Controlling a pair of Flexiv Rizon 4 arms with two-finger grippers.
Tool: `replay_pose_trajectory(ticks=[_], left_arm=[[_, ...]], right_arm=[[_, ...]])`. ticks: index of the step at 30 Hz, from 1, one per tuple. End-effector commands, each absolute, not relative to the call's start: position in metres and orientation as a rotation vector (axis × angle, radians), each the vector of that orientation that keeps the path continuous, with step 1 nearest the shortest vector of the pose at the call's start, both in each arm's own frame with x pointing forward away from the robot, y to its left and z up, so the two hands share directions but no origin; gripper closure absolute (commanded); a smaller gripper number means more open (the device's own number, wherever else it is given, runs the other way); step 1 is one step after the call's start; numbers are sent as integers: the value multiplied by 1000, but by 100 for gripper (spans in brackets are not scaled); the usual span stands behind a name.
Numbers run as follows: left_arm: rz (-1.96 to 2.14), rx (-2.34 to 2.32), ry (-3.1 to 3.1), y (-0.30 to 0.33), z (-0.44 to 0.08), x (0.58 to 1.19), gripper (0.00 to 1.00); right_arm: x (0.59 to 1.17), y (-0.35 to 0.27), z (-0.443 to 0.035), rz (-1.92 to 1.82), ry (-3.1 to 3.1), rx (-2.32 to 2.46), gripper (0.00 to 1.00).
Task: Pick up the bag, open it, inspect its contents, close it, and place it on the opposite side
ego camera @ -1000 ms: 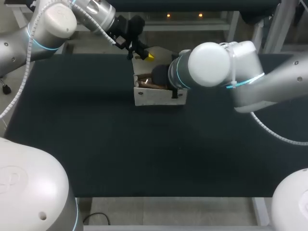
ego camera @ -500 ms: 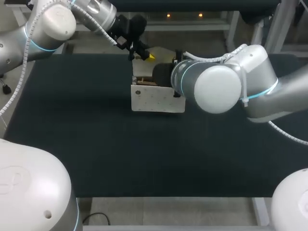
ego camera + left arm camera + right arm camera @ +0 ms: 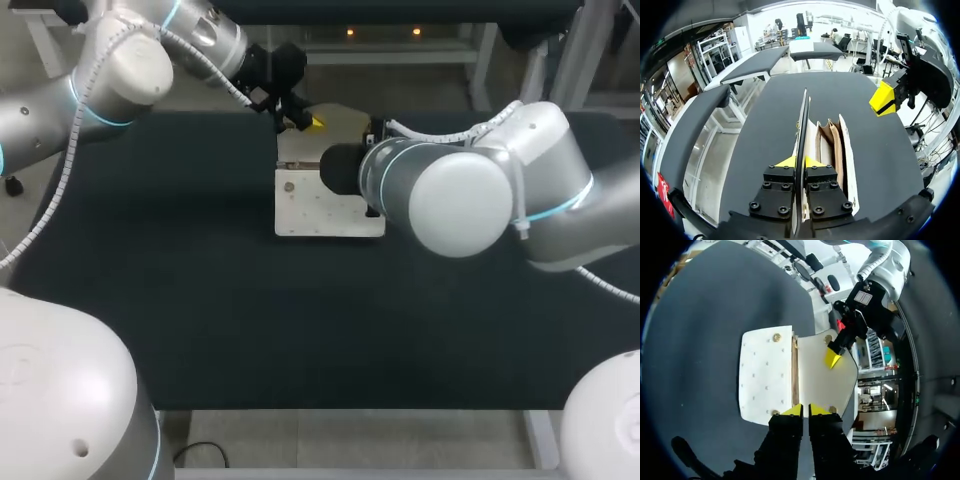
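Bag point(image 3: 325, 205), white and studded, sits at the middle of the table's far edge with its broad plain face toward the robot. It looks light and semi-stiff. The panels keep their shape while the flap bends freely, so I judge it would sag or swing if lifted by one corner.

Just behind that face the bag's mouth gapes, showing brown dividers point(image 3: 832, 145) inside. At the bag's right end hangs the right gripper point(image 3: 805, 411), fingers drawn almost together with nothing visible between them. Whether it touches the bag I cannot tell.

Beyond the mouth the flap point(image 3: 815, 382) lies thrown back, and the left gripper point(image 3: 799, 162) is clamped near its far edge, pinching the thin sheet from both sides.

Likely best holds are the flap's rim for closing and the stiffer edge by the snap stud point(image 3: 288, 186) for carrying; the smooth face may slip under a shallow pinch.

The table point(image 3: 200, 300) is dark and matte, reaching wide on both sides of the bag, so set-down room seems ample.
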State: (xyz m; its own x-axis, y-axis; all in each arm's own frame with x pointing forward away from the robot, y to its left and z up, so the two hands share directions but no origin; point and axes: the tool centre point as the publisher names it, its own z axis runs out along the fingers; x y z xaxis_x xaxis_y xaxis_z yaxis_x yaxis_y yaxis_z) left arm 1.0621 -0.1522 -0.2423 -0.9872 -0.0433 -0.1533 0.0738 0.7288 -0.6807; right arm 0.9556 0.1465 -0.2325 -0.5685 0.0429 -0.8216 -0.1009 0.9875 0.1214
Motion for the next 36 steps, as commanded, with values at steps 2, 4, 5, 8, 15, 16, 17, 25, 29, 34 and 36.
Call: replay_pose_trajectory(ticks=[2,4,5,8,15,16,17,25,29,34,36], left_arm=[[-1118,54,2705,-152,-249,1063,100],[-1104,67,2677,-151,-253,1066,100],[-1104,81,2660,-151,-256,1067,100],[-1082,80,2630,-151,-266,1071,100],[-1025,80,2604,-152,-278,1079,100],[-1025,80,2604,-152,-278,1079,100],[-1025,80,2604,-152,-278,1079,100],[-1025,80,2604,-152,-278,1079,100],[-1025,80,2604,-152,-278,1079,100],[-1022,131,2565,-151,-285,1076,100],[-994,161,2530,-149,-290,1075,100]], right_arm=[[939,139,-247,206,2090,-3,100],[930,143,-256,209,2107,0,100],[927,144,-261,207,2114,-1,100],[925,148,-278,245,2153,21,100],[925,148,-278,245,2153,21,100],[925,148,-278,245,2153,21,100],[925,148,-278,245,2153,21,100],[925,148,-278,245,2153,21,100],[925,148,-278,245,2153,21,100],[923,149,-280,237,2151,21,100],[916,153,-288,227,2150,20,100]])
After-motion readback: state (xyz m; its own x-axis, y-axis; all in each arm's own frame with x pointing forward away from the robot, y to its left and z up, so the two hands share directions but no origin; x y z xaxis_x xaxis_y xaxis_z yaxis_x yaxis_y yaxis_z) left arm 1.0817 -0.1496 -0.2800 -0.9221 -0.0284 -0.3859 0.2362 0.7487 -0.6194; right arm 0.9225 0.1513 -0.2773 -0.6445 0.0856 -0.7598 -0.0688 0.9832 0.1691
